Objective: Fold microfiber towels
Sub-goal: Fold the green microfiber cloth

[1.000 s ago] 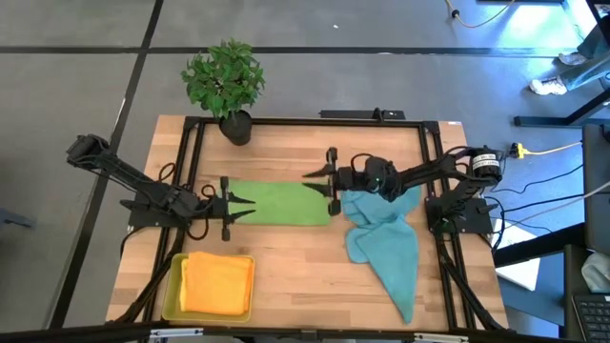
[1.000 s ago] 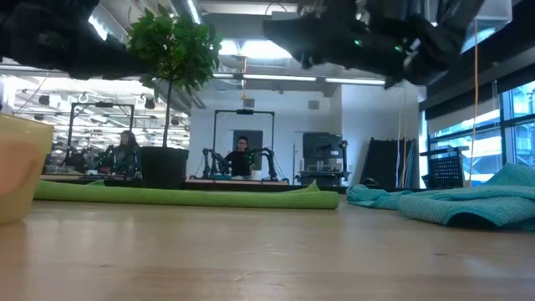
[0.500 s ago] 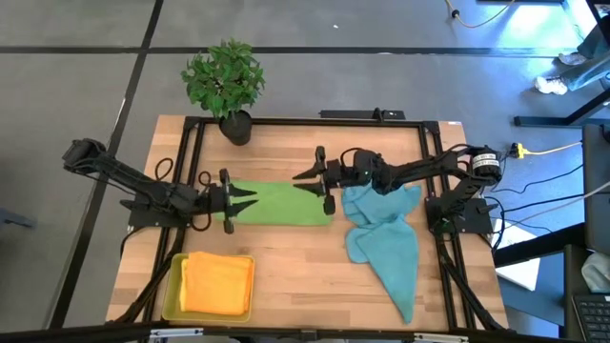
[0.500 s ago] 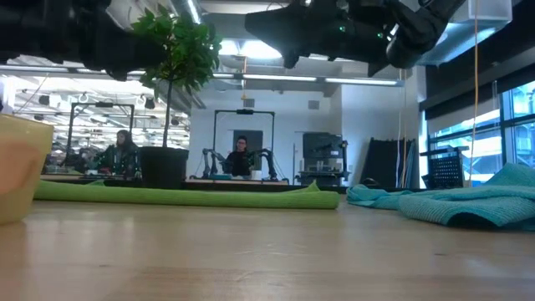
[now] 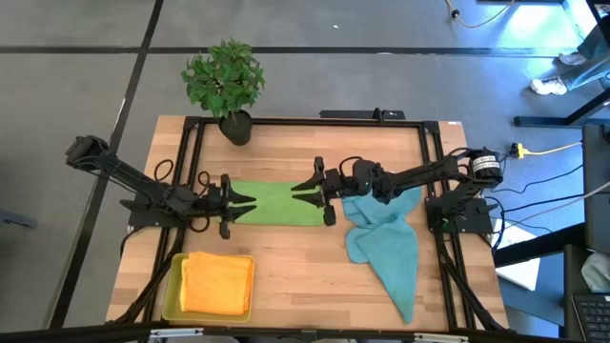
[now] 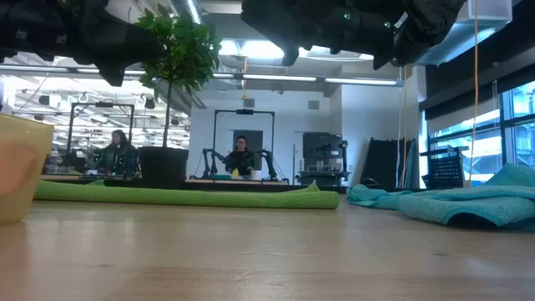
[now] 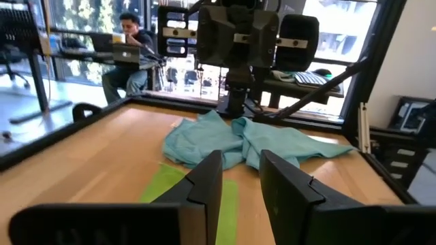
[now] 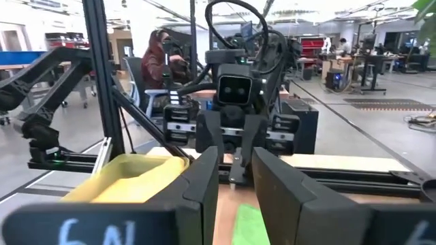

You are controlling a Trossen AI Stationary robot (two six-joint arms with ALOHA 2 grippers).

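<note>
Since a second ago we see the right pincer (image 5: 313,188) slide further over the green towel (image 5: 276,203), onto its end nearest the teal towels (image 5: 386,238). Its fingers (image 8: 201,180) stand narrowly apart, holding nothing. Our left pincer (image 5: 238,201) hovers over the green towel's opposite end, likewise narrowly parted and empty. Orange towel (image 5: 217,283) lies in the yellow tray (image 5: 172,291), beside the green towel on the bench (image 5: 305,276).
</note>
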